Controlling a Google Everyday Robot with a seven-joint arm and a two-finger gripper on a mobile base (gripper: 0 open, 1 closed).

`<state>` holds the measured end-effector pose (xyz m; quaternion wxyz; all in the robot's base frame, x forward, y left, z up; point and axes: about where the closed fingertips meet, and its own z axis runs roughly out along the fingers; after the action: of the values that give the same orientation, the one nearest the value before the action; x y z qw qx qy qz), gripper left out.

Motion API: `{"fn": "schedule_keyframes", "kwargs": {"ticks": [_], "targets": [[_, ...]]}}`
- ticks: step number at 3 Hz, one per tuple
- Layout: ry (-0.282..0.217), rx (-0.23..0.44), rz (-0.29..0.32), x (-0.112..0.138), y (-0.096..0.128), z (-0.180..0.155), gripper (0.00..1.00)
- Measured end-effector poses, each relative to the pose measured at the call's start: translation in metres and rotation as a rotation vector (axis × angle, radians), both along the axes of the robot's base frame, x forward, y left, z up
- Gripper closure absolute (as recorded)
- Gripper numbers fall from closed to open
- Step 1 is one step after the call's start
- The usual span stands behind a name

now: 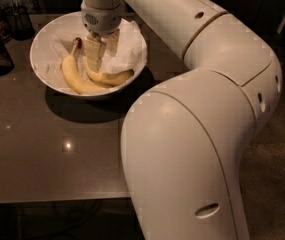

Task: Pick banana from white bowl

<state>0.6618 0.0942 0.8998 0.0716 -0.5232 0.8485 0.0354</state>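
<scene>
- Two yellow fruits are seen in the white bowl [38,66]. The banana [113,78] is the slimmer one, curved along the near right wall. A thicker banana [74,79] with a dark stem end is laid just to its left, and the two appear to touch where their near ends meet.
- The bowl is lined with crumpled paper [130,46] and is set on the far left part of a dark table [57,154].
- The gripper [103,59] is held inside the bowl, pointing straight down from the wrist, directly over the banana's left end.
- Its fingers [94,54] are seen parted, with a gap of white paper showing between them, and nothing is clasped. Whether the longer finger touches the fruit cannot be told.
- The approach is judged to be done or very nearly so, since the gripper is already placed over the correct fruit.
- The grasp itself is judged not yet made: the banana is seen lying flat on the paper, not raised.
- Closing on the banana and lifting it clear of the rim are left to be done. Care is judged to be needed so that the thicker banana alongside is not caught or dragged.
- No brand, label or writing can be read anywhere. Only small dark holes are seen on the shell of the arm [207,54].
- The bowl is plain, and nothing legible is carried by the dark glass containers [14,19] at the far left corner.
</scene>
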Motion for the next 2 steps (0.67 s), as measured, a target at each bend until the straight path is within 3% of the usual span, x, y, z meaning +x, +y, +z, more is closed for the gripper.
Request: {"fn": "schedule_keyframes", "kwargs": {"ticks": [2], "targets": [[0.031,-0.015,0.014,0.0054,0.0033,-0.0182,0.42]]}}
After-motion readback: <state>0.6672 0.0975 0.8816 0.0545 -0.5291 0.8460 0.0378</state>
